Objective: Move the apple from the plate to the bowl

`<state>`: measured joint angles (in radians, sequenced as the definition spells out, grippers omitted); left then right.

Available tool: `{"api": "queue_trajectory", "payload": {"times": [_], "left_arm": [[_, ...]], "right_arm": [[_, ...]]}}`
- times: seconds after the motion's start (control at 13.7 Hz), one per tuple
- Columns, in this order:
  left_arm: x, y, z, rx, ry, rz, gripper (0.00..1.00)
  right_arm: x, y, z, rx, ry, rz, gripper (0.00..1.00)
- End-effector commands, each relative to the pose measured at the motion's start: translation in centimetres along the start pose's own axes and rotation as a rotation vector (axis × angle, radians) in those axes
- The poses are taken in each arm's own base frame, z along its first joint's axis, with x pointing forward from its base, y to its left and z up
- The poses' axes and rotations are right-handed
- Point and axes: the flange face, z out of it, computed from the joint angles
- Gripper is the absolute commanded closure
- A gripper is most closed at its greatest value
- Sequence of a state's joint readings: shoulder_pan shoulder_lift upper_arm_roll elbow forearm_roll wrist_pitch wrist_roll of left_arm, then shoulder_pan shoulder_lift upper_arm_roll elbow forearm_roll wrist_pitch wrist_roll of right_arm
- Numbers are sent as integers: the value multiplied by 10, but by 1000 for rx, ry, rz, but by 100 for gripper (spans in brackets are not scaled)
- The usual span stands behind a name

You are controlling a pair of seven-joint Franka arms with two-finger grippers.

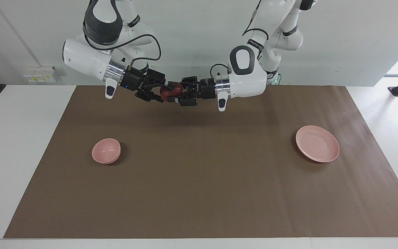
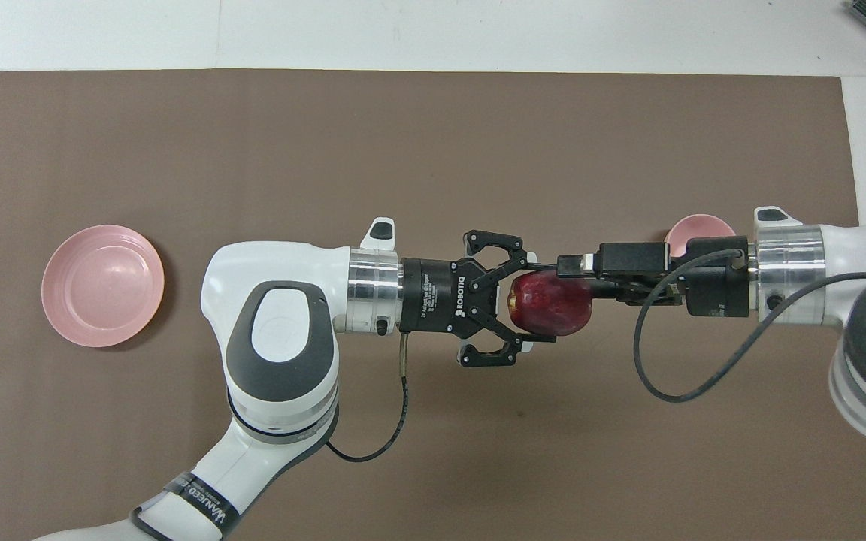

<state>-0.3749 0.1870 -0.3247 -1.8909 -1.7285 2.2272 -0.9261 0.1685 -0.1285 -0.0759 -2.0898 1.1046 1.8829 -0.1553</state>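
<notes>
Setting: a white counter (image 1: 19,145) under a white wall, spread with a brown mat (image 1: 199,180).
Left fingers: the left gripper (image 2: 512,306) had its fingers (image 2: 534,340) spread around the end of the apple (image 2: 551,303) toward the left arm; whether they pressed on it or had let go, I could not tell.
Right fingers: the right gripper (image 2: 579,289) met the apple from the opposite end; its fingers lay along the fruit, and whether they gripped it could not be told.
Apple: held up in the air over the bare mat at the middle of the counter, between the two grippers, in neither dish.
Key relation: both grippers were at about the same height with the apple between them, a handover by the look of it.
Arm pose: the left gripper was nearly level, the right one sloped downward, wrists pointing at each other.
Bowl: on the mat toward the right arm's end (image 1: 106,150), so the right arm looked better placed to carry the apple there.
Plate: empty, toward the left arm's end (image 1: 317,143).
</notes>
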Motion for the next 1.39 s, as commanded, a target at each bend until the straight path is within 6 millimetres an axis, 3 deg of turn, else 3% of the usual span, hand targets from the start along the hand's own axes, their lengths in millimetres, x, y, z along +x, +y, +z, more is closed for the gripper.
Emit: {"api": "queue_trajectory", "payload": {"times": [0.0,0.15,0.29,0.37,0.51,0.95,1.02,1.1,1.17,1.24,1.32], "left_arm": [[-9,-6,1,-21,-5,-15,100],[-10,-8,4,-18,-5,-14,100],[-12,-10,6,-17,-4,-12,100],[-12,-10,7,-17,-3,-12,100],[-12,-11,7,-18,-2,-12,100],[-15,-8,7,-19,-6,-3,100],[-17,-7,7,-21,-7,0,88],[-19,-6,6,-21,-9,4,60],[-18,-5,6,-20,-8,9,15],[-19,-3,5,-24,-9,9,0],[-19,-1,3,-27,-10,7,0]], "right_arm": [[-12,0,-3,-2,-4,10,0],[-12,0,-3,-4,-5,8,5],[-12,0,-2,-6,-6,12,58],[-12,0,-2,-11,-6,10,80],[-11,1,-2,-19,-7,14,100],[-10,0,-2,-22,-7,33,100],[-10,0,-2,-22,-7,34,100],[-10,-1,-1,-22,-8,34,100],[-9,-1,-1,-24,-8,36,100],[-9,0,-2,-24,-7,38,100],[-9,-1,-2,-23,-6,37,100]]}}
